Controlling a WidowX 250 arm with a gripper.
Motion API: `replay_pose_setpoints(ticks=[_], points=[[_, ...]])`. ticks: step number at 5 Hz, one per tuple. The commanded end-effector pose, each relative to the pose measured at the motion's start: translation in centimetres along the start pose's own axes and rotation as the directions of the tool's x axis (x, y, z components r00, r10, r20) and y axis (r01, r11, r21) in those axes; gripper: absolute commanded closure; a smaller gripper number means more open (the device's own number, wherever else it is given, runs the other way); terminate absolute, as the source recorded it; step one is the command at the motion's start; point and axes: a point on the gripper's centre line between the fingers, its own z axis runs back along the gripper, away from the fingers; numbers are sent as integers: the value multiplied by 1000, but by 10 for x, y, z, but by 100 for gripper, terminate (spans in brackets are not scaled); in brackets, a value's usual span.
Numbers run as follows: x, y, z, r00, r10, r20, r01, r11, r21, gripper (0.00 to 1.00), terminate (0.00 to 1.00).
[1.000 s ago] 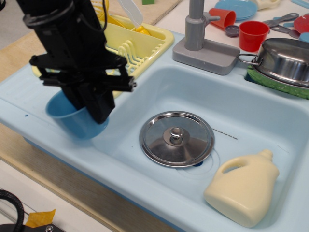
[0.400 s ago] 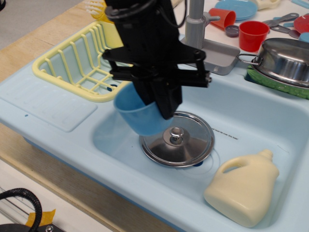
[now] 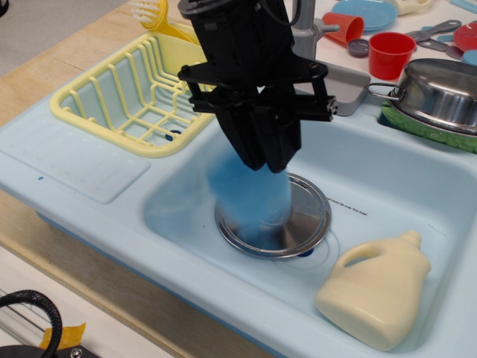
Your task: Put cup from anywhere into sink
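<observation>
Pincer of the black arm is hanging over the middle of the sink, fingers pointing down; whether they are parted or still closed on anything cannot be told, since their tips are merging with a blur below. Blue cup is appearing only as a smeared blue streak directly beneath the fingertips, over the steel pot lid lying on the basin floor. A moment earlier the cup was sharp and gripped by its wall, tilted above the lid's far left edge; a second ago it was being carried over the drainboard beside the yellow dish rack. The smear suggests the cup is now moving fast downward, probably released or being lowered quickly. If so, the task is nearly complete: the cup is inside the basin's outline. Likely risk: it is landing on the lid's knob and tipping toward the cream detergent bottle. Red cup and steel pot are standing untouched behind.
</observation>
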Motion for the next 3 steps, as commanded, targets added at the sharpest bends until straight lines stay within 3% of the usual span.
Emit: replay_pose_setpoints(ticks=[1, 2, 3], points=[[6, -1, 10, 999, -6, 38, 7, 1000, -2, 0, 0], [6, -1, 10, 999, -6, 38, 7, 1000, -2, 0, 0], [6, -1, 10, 999, -6, 38, 7, 1000, -2, 0, 100]])
